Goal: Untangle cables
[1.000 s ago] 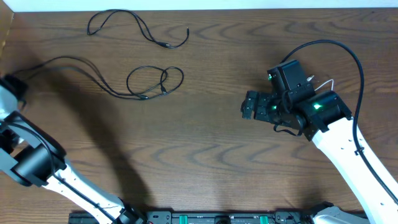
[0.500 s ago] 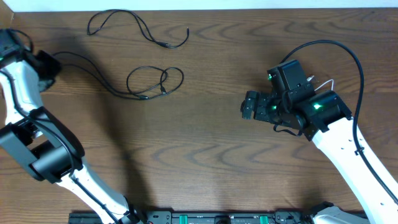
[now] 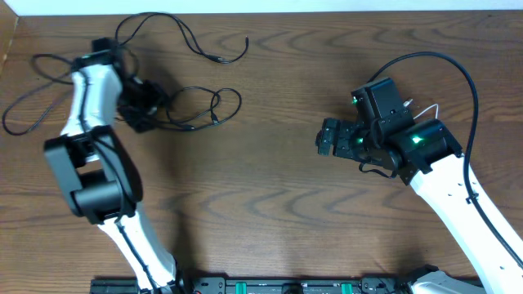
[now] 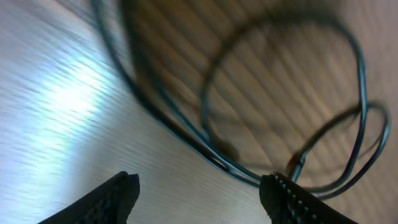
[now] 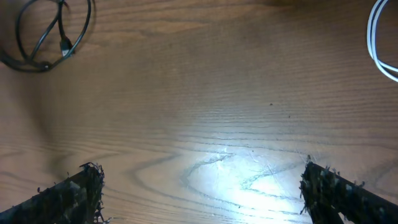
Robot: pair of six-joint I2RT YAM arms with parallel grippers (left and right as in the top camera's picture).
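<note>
Two black cables lie at the table's far left. The shorter one [image 3: 216, 59] curves along the back edge. The longer one [image 3: 239, 100] forms a loop in front of it, and its tail [image 3: 34, 59] trails off to the far left. My left gripper [image 3: 155, 104] hovers at the loop's left side; in the left wrist view it [image 4: 202, 193] is open with bare table between its fingers and the blurred black loop [image 4: 205, 106] just ahead. The white cable [image 3: 433, 109] peeks out behind my right arm. My right gripper [image 3: 327, 139] stands wide open over bare wood.
The right wrist view catches the black loop [image 5: 50, 37] at top left and a bend of the white cable [image 5: 373, 43] at top right. A thick black arm cable [image 3: 458, 69] arcs over the right arm. The table's back edge [image 3: 327, 11] runs close behind the cables.
My left arm swung from the table's left edge rightward to the black loop and its jaws opened. The long cable's tail now lies slack at far left. The right arm stayed still.
</note>
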